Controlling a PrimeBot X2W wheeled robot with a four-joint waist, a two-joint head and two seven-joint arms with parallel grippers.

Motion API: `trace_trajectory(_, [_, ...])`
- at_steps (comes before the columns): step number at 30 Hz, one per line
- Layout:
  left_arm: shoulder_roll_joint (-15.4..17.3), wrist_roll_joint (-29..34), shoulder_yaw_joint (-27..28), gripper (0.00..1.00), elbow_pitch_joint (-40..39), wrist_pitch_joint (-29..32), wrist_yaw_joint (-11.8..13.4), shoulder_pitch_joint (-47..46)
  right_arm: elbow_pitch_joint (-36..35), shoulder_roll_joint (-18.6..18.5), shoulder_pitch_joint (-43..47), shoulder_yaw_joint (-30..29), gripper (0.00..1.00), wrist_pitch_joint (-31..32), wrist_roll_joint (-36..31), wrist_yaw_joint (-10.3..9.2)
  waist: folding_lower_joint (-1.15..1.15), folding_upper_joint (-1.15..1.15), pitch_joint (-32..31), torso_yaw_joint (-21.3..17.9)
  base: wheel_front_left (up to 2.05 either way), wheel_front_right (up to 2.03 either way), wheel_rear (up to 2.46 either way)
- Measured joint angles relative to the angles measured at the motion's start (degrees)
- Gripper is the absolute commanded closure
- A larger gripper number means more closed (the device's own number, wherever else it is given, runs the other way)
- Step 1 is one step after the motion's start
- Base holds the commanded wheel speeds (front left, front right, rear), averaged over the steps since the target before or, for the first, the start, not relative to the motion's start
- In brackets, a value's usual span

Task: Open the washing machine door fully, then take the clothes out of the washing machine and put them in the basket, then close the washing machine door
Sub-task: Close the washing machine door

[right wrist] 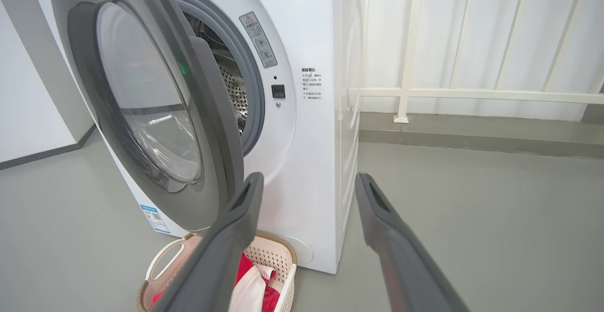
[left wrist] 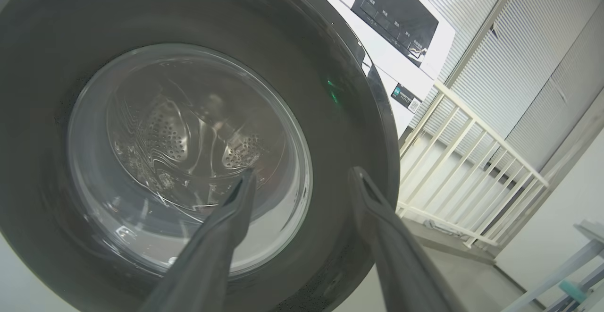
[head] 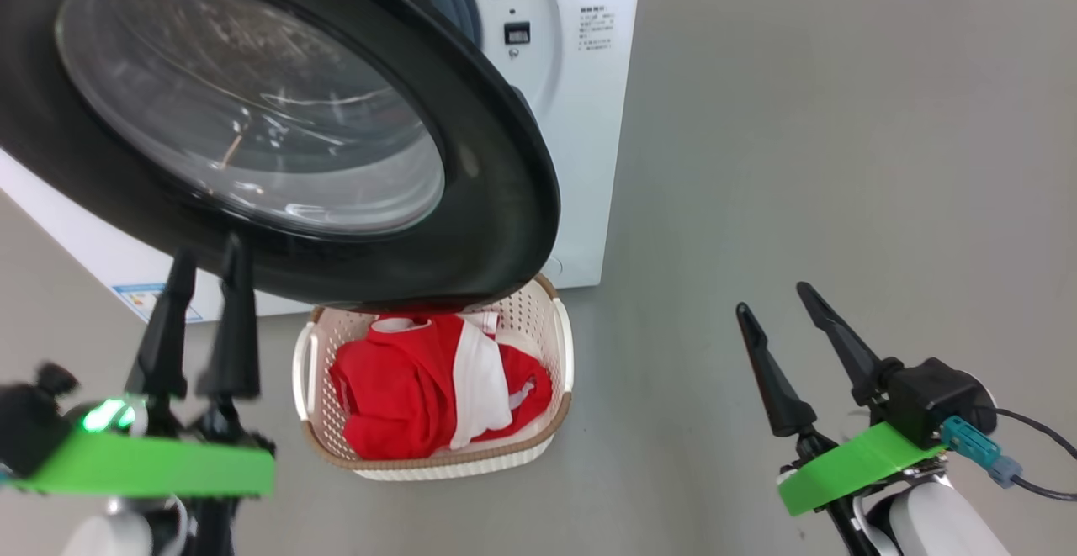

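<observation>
Head view: the clothes are sitting in the basket at bottom centre, under the washing machine door, which is hanging open across the upper left. The left gripper, lower left, and the right gripper, lower right, are both gaping wide and holding nothing.

Left wrist view: its fingers are pointing at the door glass, with no red showing in the drum.

Right wrist view: the washing machine is standing ajar, so the unloading is looking done and only the closing is remaining.

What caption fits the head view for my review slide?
Red clothes lie in the basket below the partly open door; left gripper and right gripper open, holding nothing.
</observation>
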Motion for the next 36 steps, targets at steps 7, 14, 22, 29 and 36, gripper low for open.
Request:
trace_trajectory(7, [2.83, 18.41, -2.01, 0.00, 0.26, -2.94, 2.56, 4.24, -1.12, 0.02, 1.48, -2.05, 0.00, 0.00, -1.13, 0.00, 0.00, 0.00, -1.85, 0.45, 0.00, 0.00, 0.00])
trace_trajectory(14, [2.21, 29.54, -0.13, 0.00, 0.13, -2.94, 4.42, 10.46, -3.87, 0.54, 3.53, -3.52, 0.00, 0.00, -3.03, 0.00, 0.00, 0.00, -3.41, 0.41, 0.00, 0.00, 0.00])
trace_trajectory(22, [-0.40, 33.84, 2.15, 0.00, 1.22, -2.94, 4.32, 13.86, -4.99, 1.22, 6.17, -4.90, 0.00, 0.00, -3.03, 0.00, 0.00, 0.00, -5.27, 0.74, 0.00, 0.00, 0.00])
trace_trajectory(29, [-1.76, 38.15, 3.50, 0.00, 2.09, -2.94, 3.34, 16.24, -5.81, 1.59, 7.14, -5.01, 0.00, 0.00, -3.03, 0.00, 0.00, 0.00, -6.36, 1.29, 0.00, 0.00, 0.00])
trace_trajectory(36, [-3.38, 39.56, 5.17, 0.00, 2.94, -2.94, 1.90, 16.77, -6.03, 1.81, 8.05, -4.95, 0.00, 0.00, -3.03, 0.00, 0.00, 0.00, -6.80, 1.24, 0.00, 0.00, 0.00])
